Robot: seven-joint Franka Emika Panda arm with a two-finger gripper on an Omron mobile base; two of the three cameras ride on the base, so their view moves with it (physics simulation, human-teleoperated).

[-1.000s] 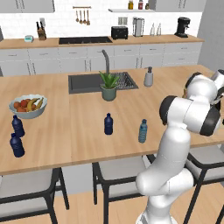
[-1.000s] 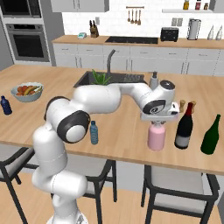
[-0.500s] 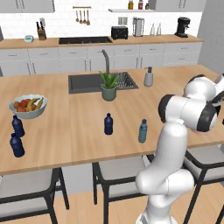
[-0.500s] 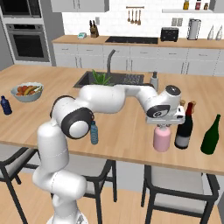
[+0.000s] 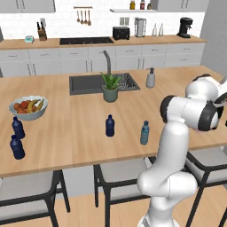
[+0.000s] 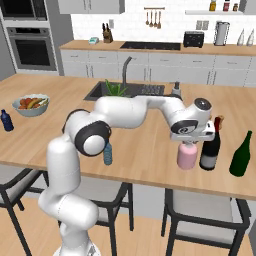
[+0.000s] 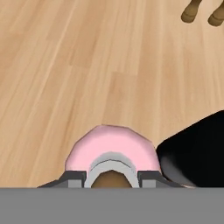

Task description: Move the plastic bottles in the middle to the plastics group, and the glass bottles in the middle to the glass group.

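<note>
Tool [image 6: 191,141] lowered over the neck of the pink bottle [image 6: 187,155], fingers [image 7: 73,177] on either side of the light stopper in the hand view, apparently clamped on it. Pink bottle standing upright on the tabletop [image 6: 145,150], just beside the dark wine bottle [image 6: 210,145], on the wine bottle's sink-ward side; touching or a hair apart, hard to tell. Green bottle [image 6: 241,154] near the wine bottle on the far side from the pink one. Light teal-blue bottle [image 5: 145,133] well apart from the wine bottle, toward the middle of the tabletop, with the dark navy bottle [image 5: 110,125] beyond it. Two navy bottles [image 5: 17,127] farthest from the wine bottle, at the opposite end, next to the fruit bowl [image 5: 28,107]. Potted plant [image 5: 110,87] at the sink's front edge.
</note>
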